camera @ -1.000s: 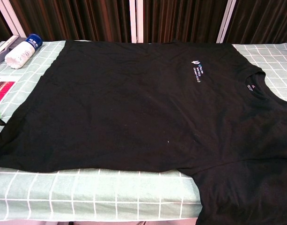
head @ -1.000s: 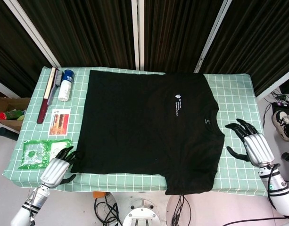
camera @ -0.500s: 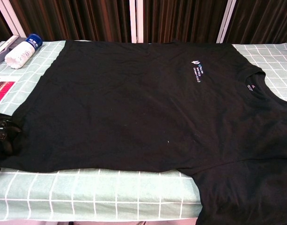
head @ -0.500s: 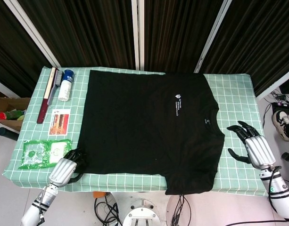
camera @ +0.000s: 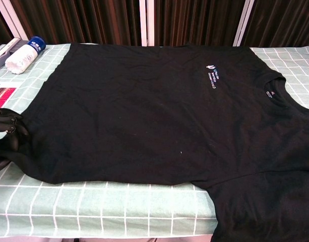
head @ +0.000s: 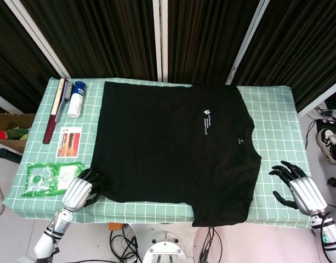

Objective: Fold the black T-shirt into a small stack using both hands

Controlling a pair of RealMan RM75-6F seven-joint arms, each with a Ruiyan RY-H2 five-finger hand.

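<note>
1. Black cotton T-shirt (head: 173, 145) with a small white chest print lies spread flat across the green-and-white checked tablecloth (head: 274, 118). Its collar points toward the robot's right and its hem toward the left, so the long axis runs left to right across the table. One sleeve hangs over the near table edge.

2. Left hand (head: 80, 189) sits at the near left corner of the shirt, at the hem. Its dark fingers (camera: 8, 126) curl onto the cloth edge, and the fabric there looks slightly bunched. I judge it to be gripping that corner, though the pinch itself is hard to make out.

3. Right hand (head: 299, 186) hovers with fingers spread and holds nothing. It sits just beyond the collar end, apart from the fabric, and the shirt lies to its left.

4. Judged from this, the left hand is nearer its grasp, and the right must close toward the shoulder before any fold.

5. Hidden or unclear: the chest view cuts off most of the left hand and omits the right hand entirely.
</note>
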